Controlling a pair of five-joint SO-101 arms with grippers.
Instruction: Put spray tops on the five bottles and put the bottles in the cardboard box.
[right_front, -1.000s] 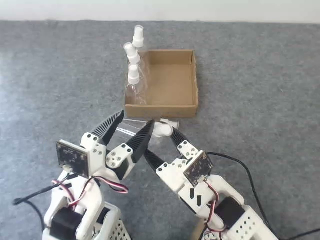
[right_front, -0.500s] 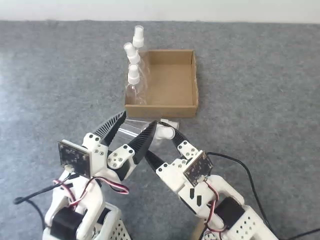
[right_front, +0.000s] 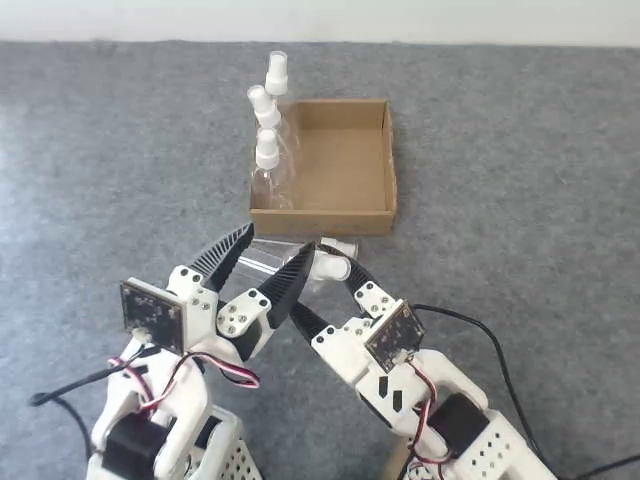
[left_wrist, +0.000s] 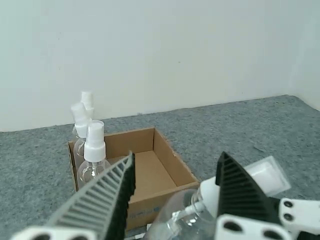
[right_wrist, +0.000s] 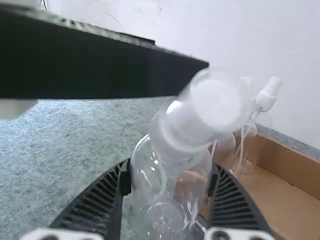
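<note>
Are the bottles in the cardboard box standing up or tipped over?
Upright: three bottles stand along the cardboard box's left wall, white spray tops pointing up.

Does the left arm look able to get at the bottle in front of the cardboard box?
Probably yes. The left pincer is open beside the bottle, which the right pincer holds by its body; nothing stands between them.

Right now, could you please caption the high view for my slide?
Right tool grips a topped bottle beside the open left tool, near the cardboard box.
</note>
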